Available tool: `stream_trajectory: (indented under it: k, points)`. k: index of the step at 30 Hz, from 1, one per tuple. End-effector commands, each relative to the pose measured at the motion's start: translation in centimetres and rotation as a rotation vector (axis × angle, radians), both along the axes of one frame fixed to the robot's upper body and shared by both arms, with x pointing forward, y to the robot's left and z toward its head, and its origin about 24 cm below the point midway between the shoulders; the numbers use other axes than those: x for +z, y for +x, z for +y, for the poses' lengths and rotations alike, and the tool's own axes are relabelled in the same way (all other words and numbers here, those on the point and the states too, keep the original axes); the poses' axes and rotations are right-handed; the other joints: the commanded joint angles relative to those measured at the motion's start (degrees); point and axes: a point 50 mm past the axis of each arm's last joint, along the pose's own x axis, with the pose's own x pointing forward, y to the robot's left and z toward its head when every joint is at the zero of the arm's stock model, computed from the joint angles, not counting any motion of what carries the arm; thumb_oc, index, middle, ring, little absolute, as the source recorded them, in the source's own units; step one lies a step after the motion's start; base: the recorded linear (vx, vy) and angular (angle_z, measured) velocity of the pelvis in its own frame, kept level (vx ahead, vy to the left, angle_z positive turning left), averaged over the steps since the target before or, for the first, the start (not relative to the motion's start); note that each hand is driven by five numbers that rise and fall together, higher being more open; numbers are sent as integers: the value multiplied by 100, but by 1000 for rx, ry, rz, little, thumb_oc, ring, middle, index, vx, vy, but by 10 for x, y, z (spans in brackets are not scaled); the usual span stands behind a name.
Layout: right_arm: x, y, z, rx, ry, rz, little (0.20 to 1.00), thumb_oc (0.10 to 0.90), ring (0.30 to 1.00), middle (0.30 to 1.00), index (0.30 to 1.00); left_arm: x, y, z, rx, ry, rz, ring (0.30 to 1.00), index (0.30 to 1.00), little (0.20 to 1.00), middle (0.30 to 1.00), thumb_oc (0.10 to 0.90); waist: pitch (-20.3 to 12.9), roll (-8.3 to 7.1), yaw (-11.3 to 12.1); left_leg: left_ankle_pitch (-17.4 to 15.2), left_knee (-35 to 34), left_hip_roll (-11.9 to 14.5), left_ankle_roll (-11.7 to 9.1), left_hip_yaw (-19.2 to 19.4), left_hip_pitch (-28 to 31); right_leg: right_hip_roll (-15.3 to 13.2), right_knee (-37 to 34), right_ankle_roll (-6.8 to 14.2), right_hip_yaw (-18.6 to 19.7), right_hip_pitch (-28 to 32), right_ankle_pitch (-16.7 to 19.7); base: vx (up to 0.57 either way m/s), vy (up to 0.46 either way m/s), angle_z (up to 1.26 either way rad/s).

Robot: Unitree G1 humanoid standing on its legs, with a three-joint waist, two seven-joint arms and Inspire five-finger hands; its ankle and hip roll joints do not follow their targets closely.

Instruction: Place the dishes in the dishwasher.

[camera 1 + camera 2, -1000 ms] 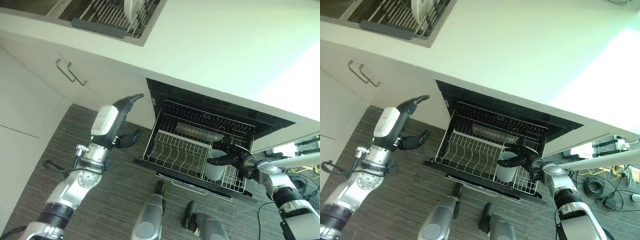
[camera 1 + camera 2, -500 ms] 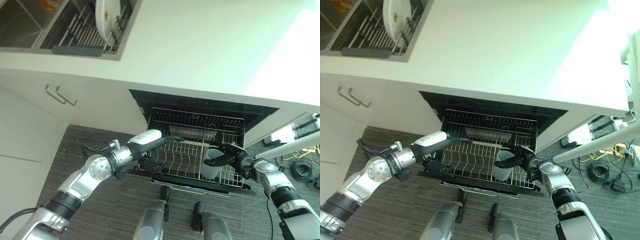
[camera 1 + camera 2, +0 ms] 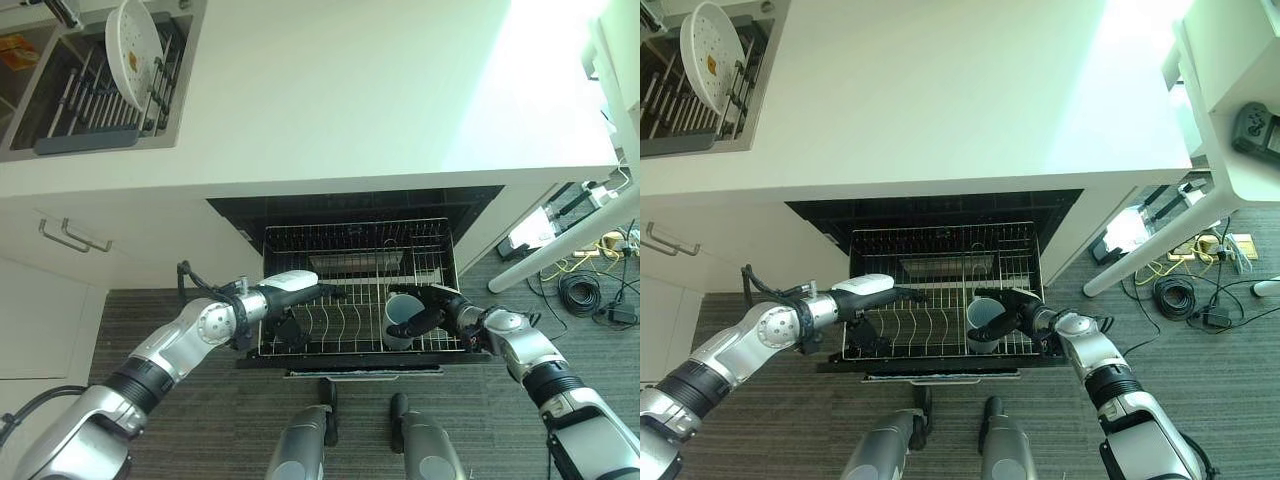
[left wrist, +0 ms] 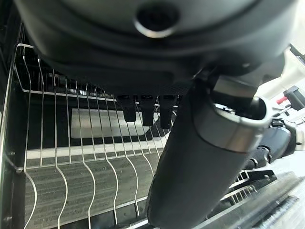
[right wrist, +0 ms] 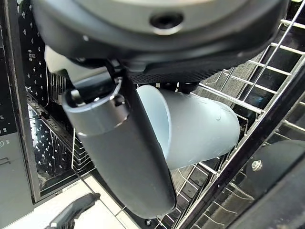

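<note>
**Cup held in the rack by your right hand**

Your right hand is curled around the pale cup: in the right wrist view the thumb lies across the cup's rim and the fingers go behind its wall. The cup leans over in the right part of the wire rack, which is pulled out of the open dishwasher under the white counter. The cup's bottom is down among the wires; you cannot tell if it rests on them.

Your left hand reaches over the left part of the rack, well apart from the cup. Its fingers are stretched forward and spread from the thumb, above the wire prongs, and they hold nothing.

Far from both hands, a white plate stands on edge in the drying rack set in the counter.
</note>
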Motion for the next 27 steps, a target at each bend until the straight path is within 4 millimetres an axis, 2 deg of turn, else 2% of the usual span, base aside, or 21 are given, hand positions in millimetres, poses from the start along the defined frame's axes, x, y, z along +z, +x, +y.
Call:
stream_trajectory:
  k: [1, 2, 3, 4, 5, 6, 7, 8, 9, 11, 15, 18, 20, 21, 22, 25, 27]
  points:
    - [-37, -27, -15, -30, -124, 173, 900, 800, 900, 900, 900, 46, 15, -23, -59, -100, -240, 900, 900, 900, 900, 800, 8, 25, -8, -431, 146, 587, -217, -2, -55, -295, -369, 532, 144, -13, 260, -41, -15, -5]
    - [-35, -24, -17, -55, -198, 117, 900, 800, 900, 900, 900, 47, 16, -26, -61, -104, -248, 900, 900, 900, 900, 800, 28, 24, -24, -426, 146, 595, -224, 1, -77, -286, -369, 536, 147, -43, 270, -65, -4, -4]
    - [-17, -8, -17, -56, -311, -91, 900, 800, 900, 900, 900, 52, 19, -32, -62, -123, -259, 900, 900, 900, 900, 800, 76, 45, -33, -425, 146, 597, -215, -6, -106, -267, -369, 527, 174, -81, 281, -60, 4, -4]
    - [-15, -6, -15, -49, -294, -99, 900, 800, 900, 900, 900, 53, 20, -33, -61, -126, -260, 900, 900, 900, 900, 800, 85, 49, -34, -421, 146, 601, -217, -4, -111, -266, -369, 525, 175, -87, 283, -56, 16, -5]
    - [-7, -1, -7, -51, -197, -152, 900, 800, 900, 900, 900, 54, 20, -34, -59, -132, -263, 900, 900, 900, 900, 800, 98, 58, -38, -410, 146, 611, -222, -1, -129, -265, -369, 518, 176, -106, 288, -26, 38, -5]
    - [12, 7, 1, -166, -158, -362, 900, 800, 900, 900, 900, 51, 21, -35, -51, -141, -268, 900, 900, 900, 900, 800, 150, 79, -85, -396, 146, 633, -227, 15, -124, -257, -369, 511, 189, -110, 301, -22, 45, -3]
    - [21, 10, 3, -219, -162, -458, 900, 800, 900, 900, 900, 51, 21, -35, -48, -146, -269, 900, 900, 900, 900, 800, 160, 87, -96, -405, 146, 631, -223, 15, -126, -259, -369, 509, 202, -115, 298, -14, 62, -1]
    - [32, 13, 6, -206, -161, -509, 900, 800, 900, 900, 900, 55, 20, -36, -36, -162, -272, 900, 900, 900, 900, 800, 195, 98, -118, -452, 146, 614, -208, -13, -117, -242, -369, 523, 248, -104, 256, -35, 69, 0]
    - [35, 12, 8, -132, -164, -501, 900, 800, 900, 900, 900, 57, 20, -35, -22, -174, -276, 900, 900, 900, 900, 800, 204, 114, -143, -434, 146, 616, -208, -20, -157, -246, -369, 527, 260, -158, 284, -53, 89, -4]
    - [53, 8, 15, -134, -176, -706, 900, 800, 900, 900, 900, 53, 19, -35, -13, -195, -279, 900, 900, 900, 900, 800, 221, 180, -194, -409, 146, 616, -222, -2, -183, -252, -369, 510, 271, -191, 290, -15, 109, -14]
    - [52, 1, 14, -88, -129, -709, 900, 800, 900, 900, 900, 49, 15, -31, 8, -241, -267, 900, 900, 900, 900, 800, 219, 272, -258, -449, 146, 594, -214, 15, -125, -295, -369, 517, 268, -143, 250, 36, 106, -14]
    - [62, -10, 9, -112, -62, -864, 900, 800, 900, 900, 900, 43, 9, -29, 9, -283, -257, 900, 900, 900, 900, 800, 181, 396, -269, -475, 146, 564, -222, 44, -90, -363, -369, 523, 211, -109, 214, 39, 97, -5]
    - [69, -16, 5, -135, -71, -948, 900, 800, 900, 900, 900, 40, 6, -29, 22, -302, -250, 900, 900, 900, 900, 800, 169, 444, -282, -484, 146, 556, -217, 44, -73, -384, -369, 535, 198, -98, 203, 48, 94, 2]
    - [77, -22, 5, -162, -80, -1062, 900, 800, 900, 900, 900, 38, 3, -30, 35, -320, -244, 900, 900, 900, 900, 800, 162, 495, -303, -501, 146, 536, -213, 47, -50, -396, -369, 534, 195, -88, 189, 73, 137, 2]
    - [80, -26, 4, -164, -102, -1106, 900, 800, 900, 900, 900, 35, 1, -29, 55, -340, -235, 900, 900, 900, 900, 800, 146, 535, -335, -527, 146, 521, -209, 47, -26, -404, -369, 547, 193, -80, 171, 72, 122, -2]
    - [64, -30, -6, -156, -157, -982, 900, 800, 900, 900, 900, 29, -4, -24, 87, -366, -215, 900, 900, 900, 900, 800, 116, 613, -386, -550, 146, 483, -200, 49, 16, -430, -369, 547, 246, -77, 150, 62, 121, -1]
    - [66, -37, -6, -172, -171, -1085, 900, 800, 900, 900, 900, 21, -9, -21, 104, -372, -195, 900, 900, 900, 900, 800, 91, 656, -391, -572, 146, 495, -193, 43, 64, -442, -369, 539, 231, -39, 128, 84, 86, -5]
